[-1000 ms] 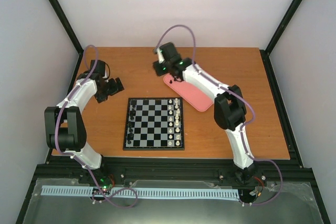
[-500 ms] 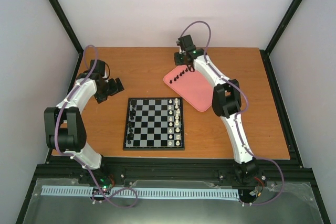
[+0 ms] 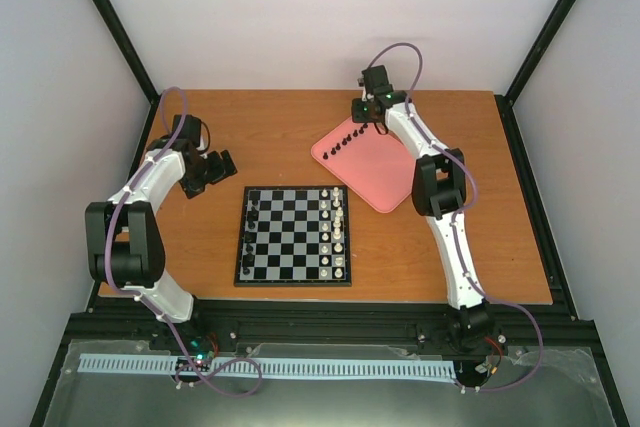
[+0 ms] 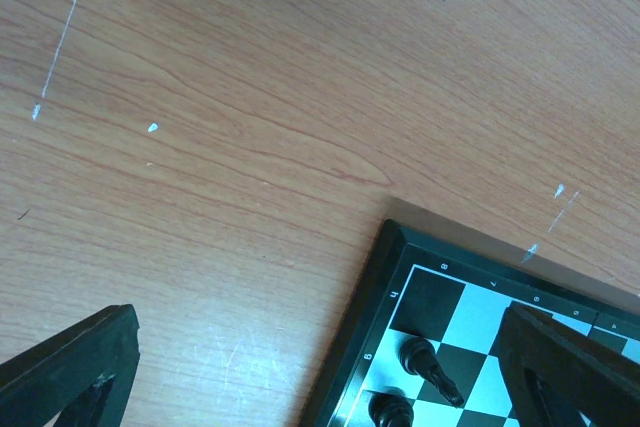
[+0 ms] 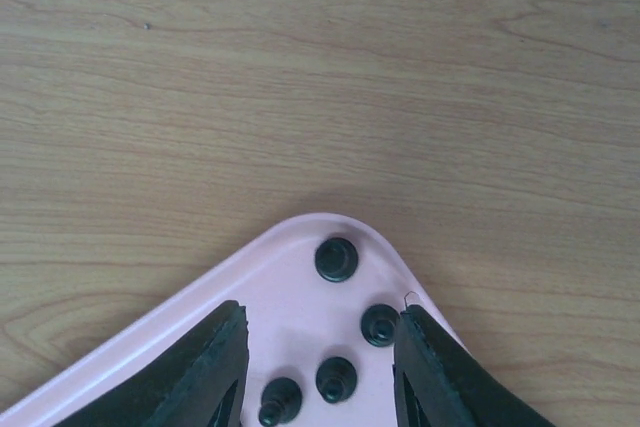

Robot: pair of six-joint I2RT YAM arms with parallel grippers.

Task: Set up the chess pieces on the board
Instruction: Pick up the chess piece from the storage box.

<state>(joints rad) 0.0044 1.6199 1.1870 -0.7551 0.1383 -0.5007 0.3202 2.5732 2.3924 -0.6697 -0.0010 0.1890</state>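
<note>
The board [image 3: 292,237] lies mid-table. Black chess pieces [image 3: 250,219] stand along its left side and white ones [image 3: 338,232] along its right. More black chess pieces [image 3: 347,139] form a row on the pink tray [image 3: 378,175]. My right gripper [image 3: 372,113] hovers open over the tray's far corner. In the right wrist view the tray corner [image 5: 290,287] holds several black pieces [image 5: 336,259] below my open right gripper [image 5: 322,315], which grips nothing. My left gripper [image 3: 218,169] rests wide open left of the board. Its wrist view shows the board corner [image 4: 400,247], two black pieces [image 4: 430,367] and the open left gripper [image 4: 318,317].
The wooden table [image 3: 250,127] ends at black frame rails on the left, right and front. The tray lies diagonally, right of and behind the board. White walls enclose the cell.
My right arm has swung right and back, from the tray's left end to its far corner, uncovering the row of black pieces. Its jaws narrowed slightly. The left arm has not moved.
</note>
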